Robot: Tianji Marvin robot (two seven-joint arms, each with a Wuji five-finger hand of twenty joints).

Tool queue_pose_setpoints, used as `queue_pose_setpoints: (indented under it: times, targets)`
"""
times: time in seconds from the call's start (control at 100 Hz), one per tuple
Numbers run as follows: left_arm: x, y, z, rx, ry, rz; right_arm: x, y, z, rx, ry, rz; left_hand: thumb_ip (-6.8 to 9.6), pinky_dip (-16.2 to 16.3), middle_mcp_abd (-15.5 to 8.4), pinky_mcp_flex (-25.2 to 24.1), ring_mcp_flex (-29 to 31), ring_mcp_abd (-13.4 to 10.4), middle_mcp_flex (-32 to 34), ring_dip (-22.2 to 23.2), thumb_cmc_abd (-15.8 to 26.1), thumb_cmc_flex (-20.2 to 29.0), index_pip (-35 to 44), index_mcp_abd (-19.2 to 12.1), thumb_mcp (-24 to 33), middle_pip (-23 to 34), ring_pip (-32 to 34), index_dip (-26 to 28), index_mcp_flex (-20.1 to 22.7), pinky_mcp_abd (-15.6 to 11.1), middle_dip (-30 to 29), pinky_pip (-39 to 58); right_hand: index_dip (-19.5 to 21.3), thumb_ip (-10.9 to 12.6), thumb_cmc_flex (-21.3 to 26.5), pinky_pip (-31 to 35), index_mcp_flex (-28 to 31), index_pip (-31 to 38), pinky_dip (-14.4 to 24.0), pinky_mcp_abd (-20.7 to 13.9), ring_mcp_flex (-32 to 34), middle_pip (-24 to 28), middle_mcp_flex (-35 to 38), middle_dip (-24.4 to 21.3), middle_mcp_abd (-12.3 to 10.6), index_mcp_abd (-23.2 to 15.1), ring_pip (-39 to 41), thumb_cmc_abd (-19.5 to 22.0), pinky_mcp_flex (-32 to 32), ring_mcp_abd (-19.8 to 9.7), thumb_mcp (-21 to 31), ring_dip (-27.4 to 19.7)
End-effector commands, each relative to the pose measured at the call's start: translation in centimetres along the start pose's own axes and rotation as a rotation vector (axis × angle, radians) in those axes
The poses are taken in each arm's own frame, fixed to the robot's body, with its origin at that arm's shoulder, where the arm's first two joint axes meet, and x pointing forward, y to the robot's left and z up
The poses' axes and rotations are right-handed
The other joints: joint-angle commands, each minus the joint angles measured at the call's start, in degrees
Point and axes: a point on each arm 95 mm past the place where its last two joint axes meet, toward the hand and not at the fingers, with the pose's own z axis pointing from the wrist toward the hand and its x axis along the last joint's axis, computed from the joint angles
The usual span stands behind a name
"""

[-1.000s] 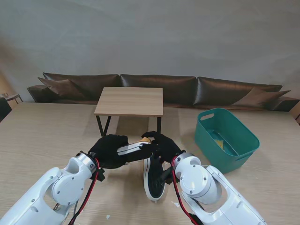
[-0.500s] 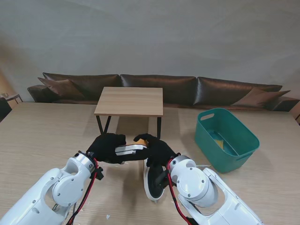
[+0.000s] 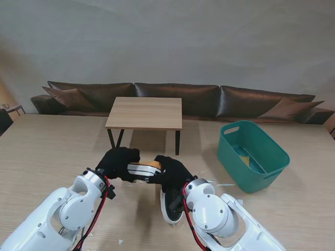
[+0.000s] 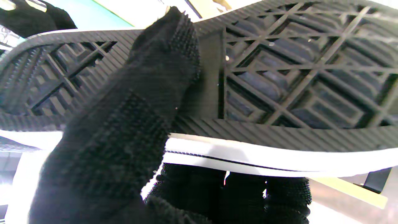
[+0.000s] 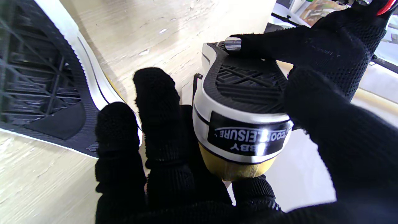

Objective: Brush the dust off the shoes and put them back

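While the left black-gloved hand clasps it, the yellow canvas shoe with white-and-black rubber sole (image 3: 144, 169) hangs just beyond the second shoe (image 3: 171, 201) lying sole-up on the desk (image 3: 47, 157): left hand (image 3: 119, 163) at one end, right hand (image 3: 170, 174) at its heel.

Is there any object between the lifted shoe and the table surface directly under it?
Nothing visible. The left hand holds the lifted shoe, and the right hand is closing on it. The second shoe lies nearer to me, on the right, not underneath.

You see one yellow canvas shoe with white-edged black sole (image 3: 142, 169) held aloft, sole toward you; its twin (image 3: 170, 201) lies sole-up on the table.
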Motion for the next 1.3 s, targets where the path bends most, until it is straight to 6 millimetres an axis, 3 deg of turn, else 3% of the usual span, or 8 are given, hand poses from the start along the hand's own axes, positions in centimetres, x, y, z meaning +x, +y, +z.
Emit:
queue_pose_setpoints:
  times: [0.0, 0.28, 0.46, 0.81, 0.96, 1.05, 1.13, 1.29]
  targets:
    - [0.8, -1.0, 0.6, 0.025, 0.013, -0.005, 0.2, -2.3, -0.4, 0.053, 0.017, 0.022, 3.38, 1.61, -1.92, 1.37, 1.3, 1.85, 0.59, 2.67, 16.79, 8.12, 6.13, -2.24, 13.67, 0.22, 8.36, 2.56, 3.13, 0.35, -0.24, 6.31, -2.49, -2.63, 4.54, 3.88, 6.26, 7.62, -1.39, -0.65, 5.45, 11.89, 12.9, 4.71, -8.53, 4.15, 1.96, -2.36, 1.23, -1.88, 3.9, 0.6]
    - [0.3, -0.9, 0.0, 0.024, -0.023, 0.015, 0.4, -2.8, -0.5, 0.069, 0.086, -0.019, 3.54, 3.29, -1.34, 0.32, 0.37, 2.2, 0.11, 2.71, 17.61, 8.05, 6.29, -1.74, 12.83, 0.19, 9.7, 3.25, 2.13, 0.6, 0.04, 7.47, -7.21, -5.19, 9.9, 7.76, 19.23, 13.4, -4.52, -3.89, 10.08, 11.11, 28.48, 11.01, -12.41, 0.81, 15.35, -10.9, 15.29, -9.58, 6.78, 6.35]
    - [-0.1, -0.6, -0.2, 0.037, -0.053, 0.017, 0.5, -3.6, -0.8, 0.051, 0.141, -0.013, 3.91, 7.48, -0.56, -1.72, -1.33, 2.82, -0.18, 1.62, 18.45, 8.11, 6.1, -1.45, 11.52, -0.38, 10.84, 3.73, 1.32, 0.98, -0.65, 7.18, -22.07, -4.76, 13.44, 7.55, 18.56, 24.06, -2.12, -3.75, 9.93, 9.34, 29.81, 13.35, -12.87, 0.39, 18.56, -13.3, 17.69, -8.22, 10.09, 9.11]
    - [-0.1, -0.1, -0.8, 0.046, -0.084, 0.032, 0.7, -5.3, -1.7, -0.023, 0.161, -0.032, 4.09, 12.55, 1.09, -7.68, -7.63, 3.8, -3.28, 0.44, 20.69, 6.59, 0.69, -2.92, 8.73, -2.04, 13.55, 0.31, -2.77, 2.84, -1.62, 4.55, -27.95, -3.83, 15.8, 7.99, 16.81, 29.08, 1.54, -2.26, 9.72, 11.08, 27.46, 16.71, -10.84, 3.62, 22.58, -13.0, 16.76, -5.98, 13.76, 12.5]
    - [-0.3, 0.2, -1.7, 0.047, -0.116, 0.045, 1.1, -6.1, -1.7, -0.047, 0.191, -0.127, 3.66, 13.53, 2.86, -12.34, -15.12, 3.92, -8.75, -10.75, 20.83, 2.61, -12.22, -3.78, 6.38, -2.14, 14.16, -6.87, -3.95, 3.78, -10.53, -0.14, -29.6, -4.04, 15.86, 8.34, 17.03, 30.03, 2.24, -3.14, 9.78, 11.36, 27.67, 16.81, -10.98, 3.33, 23.3, -13.56, 17.2, -6.65, 14.5, 13.26]
    - [-0.4, 0.5, -2.3, 0.045, -0.141, 0.044, 1.3, -6.4, -1.5, -0.07, 0.206, -0.19, 3.13, 13.03, 4.02, -15.37, -18.54, 4.97, -13.1, -13.72, 22.01, -2.1, -25.99, -2.91, 7.87, -0.14, 10.02, -10.29, -3.15, 4.25, -27.62, -3.65, -30.06, -4.12, 15.75, 8.34, 17.13, 30.34, 2.3, -3.39, 9.82, 11.39, 27.85, 16.82, -11.06, 3.15, 23.63, -13.78, 17.59, -6.83, 14.85, 13.53]
    - [-0.5, 0.7, -2.9, 0.038, -0.163, 0.042, 1.4, -6.7, -1.4, -0.084, 0.215, -0.238, 6.38, 11.69, 4.87, -18.56, -22.52, 5.7, -15.81, -17.17, 24.63, -8.85, -39.23, -1.78, 12.5, -3.29, 4.45, -17.2, -3.02, 4.56, -33.07, -8.16, -30.4, -4.24, 15.47, 8.35, 17.12, 30.58, 2.34, -3.68, 9.84, 11.35, 27.95, 16.81, -11.18, 2.98, 23.96, -13.78, 18.01, -7.24, 15.03, 13.76]
    - [-0.5, 0.9, -4.0, 0.005, -0.204, 0.016, 1.4, -7.3, -1.3, -0.084, 0.225, -0.308, 6.31, 9.41, 6.31, -23.82, -30.32, 6.67, -21.83, -24.0, 26.18, -13.27, -50.01, -0.88, 8.64, -9.39, -5.81, -23.9, -6.92, 4.72, -40.91, -19.17, -30.75, -4.36, 15.26, 8.19, 17.09, 30.76, 2.33, -3.77, 9.84, 11.29, 28.06, 16.84, -11.23, 2.94, 24.03, -13.71, 18.24, -7.51, 15.16, 13.87]
